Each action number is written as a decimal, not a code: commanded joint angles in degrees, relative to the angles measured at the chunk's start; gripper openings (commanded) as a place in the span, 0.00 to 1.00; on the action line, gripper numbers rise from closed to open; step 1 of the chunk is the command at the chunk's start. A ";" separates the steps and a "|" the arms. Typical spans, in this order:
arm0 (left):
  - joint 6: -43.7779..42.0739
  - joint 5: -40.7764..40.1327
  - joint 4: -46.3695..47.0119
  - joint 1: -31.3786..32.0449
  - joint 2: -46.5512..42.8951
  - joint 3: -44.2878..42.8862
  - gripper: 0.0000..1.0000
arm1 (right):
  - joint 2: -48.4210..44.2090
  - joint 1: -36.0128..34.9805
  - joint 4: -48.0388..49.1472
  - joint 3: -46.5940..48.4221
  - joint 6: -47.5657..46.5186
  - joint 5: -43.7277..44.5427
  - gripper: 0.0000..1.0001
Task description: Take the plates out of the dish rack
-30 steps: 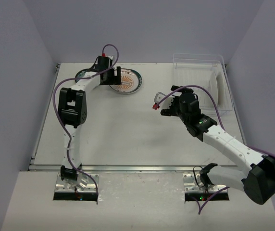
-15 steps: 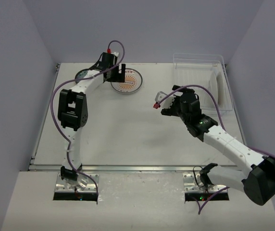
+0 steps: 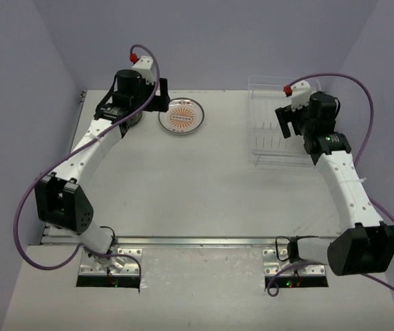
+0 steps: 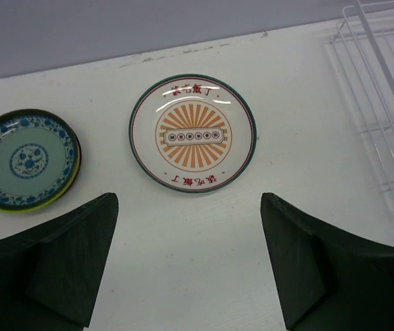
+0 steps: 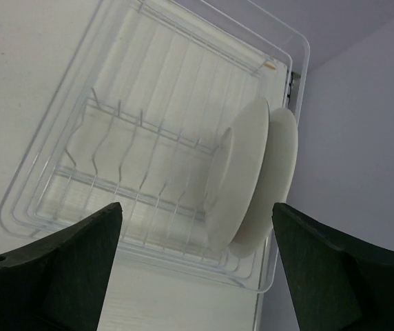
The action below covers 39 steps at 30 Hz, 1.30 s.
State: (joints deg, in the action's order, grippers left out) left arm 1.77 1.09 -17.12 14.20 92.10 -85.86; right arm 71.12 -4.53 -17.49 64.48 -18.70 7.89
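Observation:
A white plate with an orange sunburst (image 3: 182, 117) lies flat at the back middle of the table, and it also shows in the left wrist view (image 4: 192, 133). A blue-patterned plate (image 4: 26, 158) lies to its left. My left gripper (image 3: 157, 102) (image 4: 190, 262) is open and empty, held above the table just short of the sunburst plate. The clear dish rack (image 3: 269, 148) (image 5: 149, 152) stands at the back right. Two white plates (image 5: 242, 179) (image 5: 283, 155) stand on edge at its right end. My right gripper (image 3: 285, 123) (image 5: 197, 269) is open and empty above the rack.
The rack's wire rim (image 4: 383, 103) shows at the right of the left wrist view. A purple wall (image 5: 362, 172) runs close behind the rack's plate end. The left arm hides the blue plate in the top view.

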 commanded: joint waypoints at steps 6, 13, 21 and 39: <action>-0.74 0.11 1.48 0.83 -8.40 8.61 0.82 | 7.79 11.92 -7.18 9.15 12.46 -11.70 0.70; 0.53 0.57 1.39 1.86 -8.36 9.63 0.82 | 11.49 14.39 -7.12 10.77 11.23 -12.28 0.65; 1.98 1.29 0.16 3.32 -6.96 7.64 0.82 | 17.65 15.84 -7.12 12.78 10.38 -13.25 0.64; 2.36 1.90 -0.55 3.55 -5.91 6.46 0.82 | 28.87 18.05 -7.12 17.21 9.40 -16.65 0.54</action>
State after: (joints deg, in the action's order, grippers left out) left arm 3.36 2.22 -19.31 17.21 86.08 -76.26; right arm 99.02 12.47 -25.84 78.88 -8.78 -6.88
